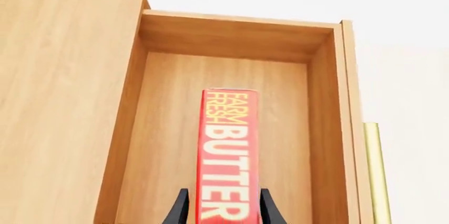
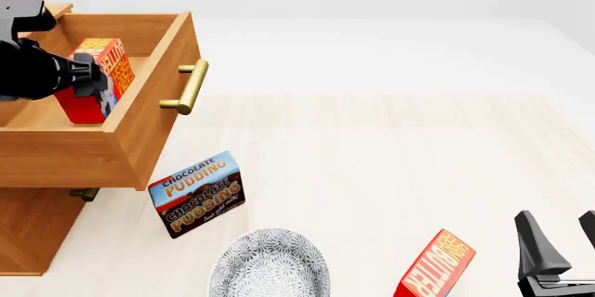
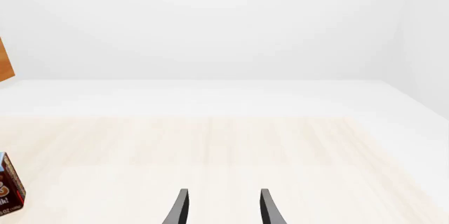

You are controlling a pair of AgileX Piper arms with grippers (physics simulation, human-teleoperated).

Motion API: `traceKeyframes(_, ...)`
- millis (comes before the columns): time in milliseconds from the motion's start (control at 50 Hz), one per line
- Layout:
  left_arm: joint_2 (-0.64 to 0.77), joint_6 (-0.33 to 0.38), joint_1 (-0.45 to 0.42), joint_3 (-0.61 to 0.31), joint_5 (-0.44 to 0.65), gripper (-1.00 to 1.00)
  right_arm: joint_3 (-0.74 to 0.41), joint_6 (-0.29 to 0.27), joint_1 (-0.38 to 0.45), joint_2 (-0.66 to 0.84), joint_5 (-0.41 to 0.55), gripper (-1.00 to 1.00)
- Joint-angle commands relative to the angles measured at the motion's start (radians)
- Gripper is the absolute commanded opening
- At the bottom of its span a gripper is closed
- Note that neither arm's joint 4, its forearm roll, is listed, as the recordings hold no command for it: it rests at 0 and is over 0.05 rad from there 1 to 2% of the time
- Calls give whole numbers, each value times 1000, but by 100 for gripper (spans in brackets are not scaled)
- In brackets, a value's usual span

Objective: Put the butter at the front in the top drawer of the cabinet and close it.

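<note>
My left gripper (image 2: 91, 82) is open around a red butter box (image 2: 113, 67) inside the open top drawer (image 2: 153, 105) of the wooden cabinet (image 2: 33, 220). In the left wrist view the box (image 1: 228, 150) sits between my fingers (image 1: 177, 211) over the drawer floor (image 1: 168, 129); whether it touches the floor I cannot tell. A second, look-alike butter box (image 2: 435, 269) stands tilted at the table's front right. My right gripper (image 2: 561, 238) is open and empty just right of it, and also shows in the right wrist view (image 3: 223, 208).
The drawer's brass handle (image 2: 189, 88) juts out toward the table's middle. A Chocolate Pudding box (image 2: 197, 194) leans below the drawer's front corner. A patterned grey plate (image 2: 269, 263) lies at the front edge. The lower drawer's handle (image 2: 83, 194) peeks out under the open drawer.
</note>
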Motion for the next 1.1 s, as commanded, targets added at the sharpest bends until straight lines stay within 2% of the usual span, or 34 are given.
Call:
traceKeyframes(20,-21,13,-5,-28,34,100,0,0,0,1,0,100)
traceKeyframes(500,-128,43,-17,-31,111,100,0,0,0,1,-1,100)
traceKeyframes(680,-190,65,-47,-45,162,100,0,0,0,1,-1,100)
traceKeyframes(740,-207,63,-49,-46,174,100,0,0,0,1,-1,100)
traceKeyframes(760,-212,40,-78,-53,173,100,0,0,0,1,-1,100)
traceKeyframes(800,-218,69,-65,-44,179,100,0,0,0,1,-1,100)
traceKeyframes(1100,-277,92,-150,-132,261,100,0,0,0,1,-1,100)
